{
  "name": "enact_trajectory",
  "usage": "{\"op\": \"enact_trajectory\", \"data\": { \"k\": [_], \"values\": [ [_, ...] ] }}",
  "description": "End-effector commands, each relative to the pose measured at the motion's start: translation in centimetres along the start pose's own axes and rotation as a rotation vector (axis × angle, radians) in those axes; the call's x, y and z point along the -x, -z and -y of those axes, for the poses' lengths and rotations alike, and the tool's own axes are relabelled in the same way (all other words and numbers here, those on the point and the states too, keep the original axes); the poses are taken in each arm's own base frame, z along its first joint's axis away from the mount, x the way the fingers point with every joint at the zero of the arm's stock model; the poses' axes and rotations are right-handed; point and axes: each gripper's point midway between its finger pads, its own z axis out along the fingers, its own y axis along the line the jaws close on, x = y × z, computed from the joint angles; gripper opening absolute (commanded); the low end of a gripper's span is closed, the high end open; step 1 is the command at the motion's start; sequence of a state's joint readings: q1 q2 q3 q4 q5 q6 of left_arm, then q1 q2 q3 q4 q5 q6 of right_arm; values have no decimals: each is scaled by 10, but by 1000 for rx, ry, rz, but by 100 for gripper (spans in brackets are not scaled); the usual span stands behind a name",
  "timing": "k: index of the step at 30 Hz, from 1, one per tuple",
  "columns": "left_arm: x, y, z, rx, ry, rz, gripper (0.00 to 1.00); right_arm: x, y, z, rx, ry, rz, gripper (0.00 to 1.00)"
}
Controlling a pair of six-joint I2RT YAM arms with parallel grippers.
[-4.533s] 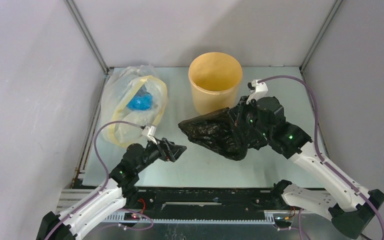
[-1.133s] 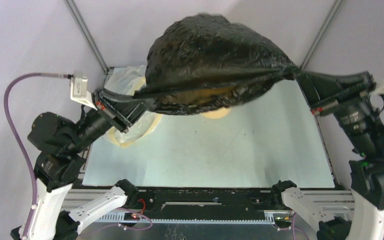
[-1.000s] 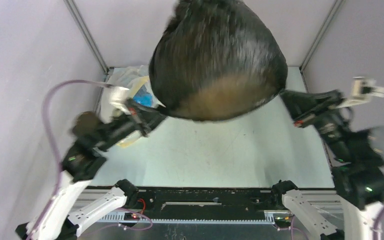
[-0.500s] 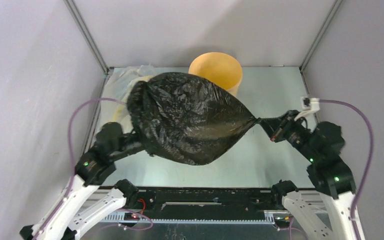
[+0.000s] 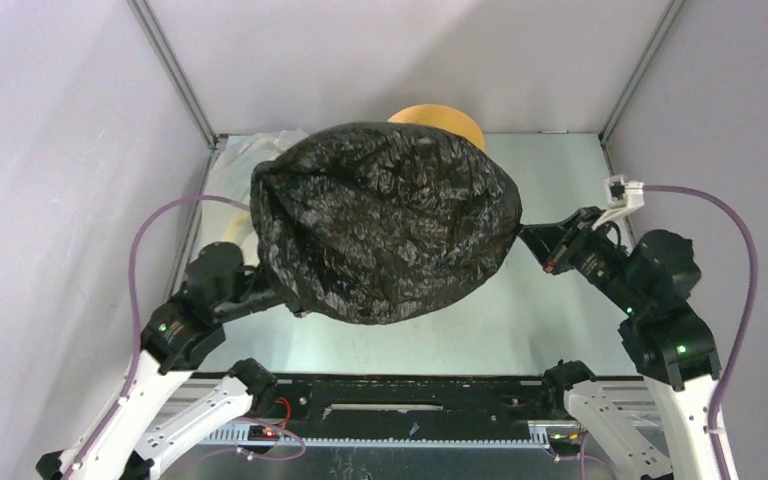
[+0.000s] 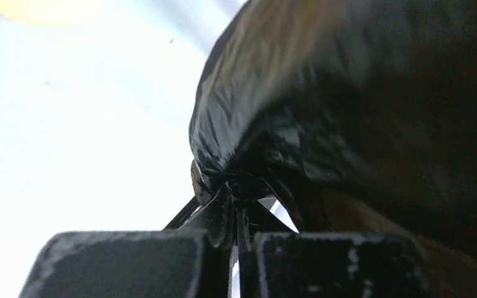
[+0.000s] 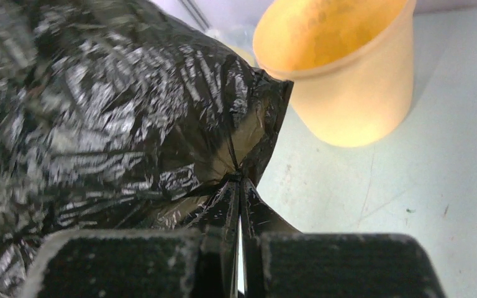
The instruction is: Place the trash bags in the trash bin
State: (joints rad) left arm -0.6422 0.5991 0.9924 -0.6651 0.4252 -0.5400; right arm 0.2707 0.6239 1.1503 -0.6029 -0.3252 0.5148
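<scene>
Jaws pinched tight, left gripper (image 6: 235, 231) and right gripper (image 7: 239, 208) hold opposite ends of the puffed black trash bag (image 5: 385, 220) above the table's (image 5: 550, 325) middle; the trash bin (image 5: 440, 113) stands behind, near the far edge, partly hidden.

No legible text, labels, brands, numbers or signs in any view.
</scene>
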Motion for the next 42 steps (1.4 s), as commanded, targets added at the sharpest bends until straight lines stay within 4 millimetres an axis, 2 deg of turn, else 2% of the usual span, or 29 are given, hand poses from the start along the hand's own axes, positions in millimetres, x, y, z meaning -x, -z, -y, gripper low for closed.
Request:
{"op": "enact_trajectory", "data": {
  "k": [1, 3, 5, 9, 12, 18, 23, 26, 27, 32, 36, 42],
  "values": [
    [-39, -27, -54, 177, 34, -166, 0, -38, -13, 16, -14, -8, -157, 0],
    [-61, -36, -84, 284, 56, -254, 0, -55, -17, 24, -30, -17, -213, 0],
    [-78, -42, -106, 359, 72, -319, 0, -70, -19, 31, -43, -18, -259, 0],
    [-98, -43, -122, 410, 88, -389, 0, -93, -18, 46, -92, -2, -320, 0],
    [-89, -38, -122, 428, 67, -348, 0, -96, -15, 55, -130, 10, -313, 0],
    [-53, -22, -120, 499, 1, -217, 0, -79, -16, 59, -171, 24, -225, 0],
    [-53, -21, -101, 419, 9, -251, 0, -83, -20, 49, -104, 20, -255, 0],
    [-56, -16, -105, 445, 0, -268, 0, -91, -20, 46, -79, 23, -293, 0],
    [-56, -15, -109, 468, -4, -269, 0, -94, -21, 41, -50, 28, -305, 0],
    [-53, -24, -119, 514, -9, -288, 0, -120, -18, -16, 241, 108, -406, 0],
    [-37, -34, -122, 561, -44, -285, 0, -140, -21, -45, 335, 239, -429, 0],
    [-20, -58, -112, 606, -131, -311, 0, -174, -31, -77, 442, 366, -503, 0]
  ]
}}
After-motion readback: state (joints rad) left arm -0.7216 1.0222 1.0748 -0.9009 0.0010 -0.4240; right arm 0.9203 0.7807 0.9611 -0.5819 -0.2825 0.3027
